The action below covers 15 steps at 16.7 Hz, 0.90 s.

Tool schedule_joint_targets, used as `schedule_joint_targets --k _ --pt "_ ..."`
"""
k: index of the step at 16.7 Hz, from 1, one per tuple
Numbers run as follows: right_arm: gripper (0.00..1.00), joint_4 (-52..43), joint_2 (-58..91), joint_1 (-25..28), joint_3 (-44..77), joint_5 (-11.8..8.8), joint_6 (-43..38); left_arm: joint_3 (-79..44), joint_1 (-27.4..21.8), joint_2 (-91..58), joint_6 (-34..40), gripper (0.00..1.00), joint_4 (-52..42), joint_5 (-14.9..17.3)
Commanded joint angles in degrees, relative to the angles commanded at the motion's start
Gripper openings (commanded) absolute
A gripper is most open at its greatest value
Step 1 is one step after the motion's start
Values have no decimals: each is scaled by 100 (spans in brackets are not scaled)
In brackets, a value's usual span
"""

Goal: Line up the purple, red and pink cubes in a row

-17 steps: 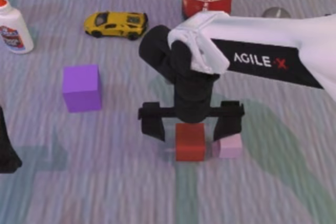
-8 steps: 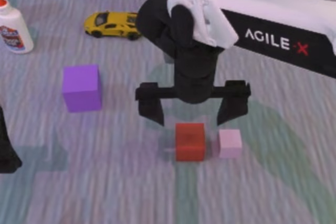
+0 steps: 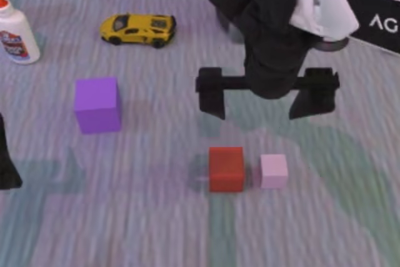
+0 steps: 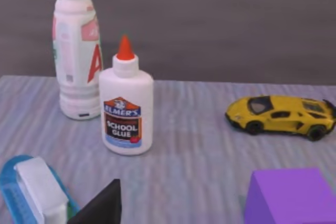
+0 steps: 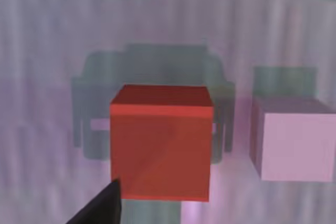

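The red cube (image 3: 225,168) rests on the table with the smaller pink cube (image 3: 274,171) close at its right, a narrow gap between them. The large purple cube (image 3: 97,104) stands apart at the left. My right gripper (image 3: 257,112) hangs open and empty above the table, behind the red and pink pair. In the right wrist view the red cube (image 5: 161,142) and pink cube (image 5: 294,140) lie below, with one fingertip (image 5: 100,208) showing. My left gripper (image 3: 5,167) is parked at the left edge; its wrist view shows the purple cube (image 4: 291,195).
A yellow toy car (image 3: 138,29) and a glue bottle (image 3: 15,29) sit at the back left. A red and white can (image 3: 228,23) stands at the back, mostly hidden by the right arm. The left wrist view also shows a pink-capped drink bottle (image 4: 77,51).
My right gripper, open around the red cube a second ago, has risen and drawn back toward the right. The red cube stays on the table beside the pink one.
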<state>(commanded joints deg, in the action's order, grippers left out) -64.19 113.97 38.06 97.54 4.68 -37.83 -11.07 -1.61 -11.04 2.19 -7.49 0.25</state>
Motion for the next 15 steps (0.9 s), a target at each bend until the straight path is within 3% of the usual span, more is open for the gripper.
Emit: schedule_joint_targets --k 8,11,15 --pt "100 2092 -4599 -1465 -3511 524 1674 -3799 -423 -4457 598 100 -2430 -14" --pt "100 3013 -6520 -2093 -5144 537 2305 -5318 -602 -6458 838 100 -3482 -32" --pt "100 4220 -8572 -2813 -7101 347 2985 -7119 -821 -8688 1147 100 -4742 -45"
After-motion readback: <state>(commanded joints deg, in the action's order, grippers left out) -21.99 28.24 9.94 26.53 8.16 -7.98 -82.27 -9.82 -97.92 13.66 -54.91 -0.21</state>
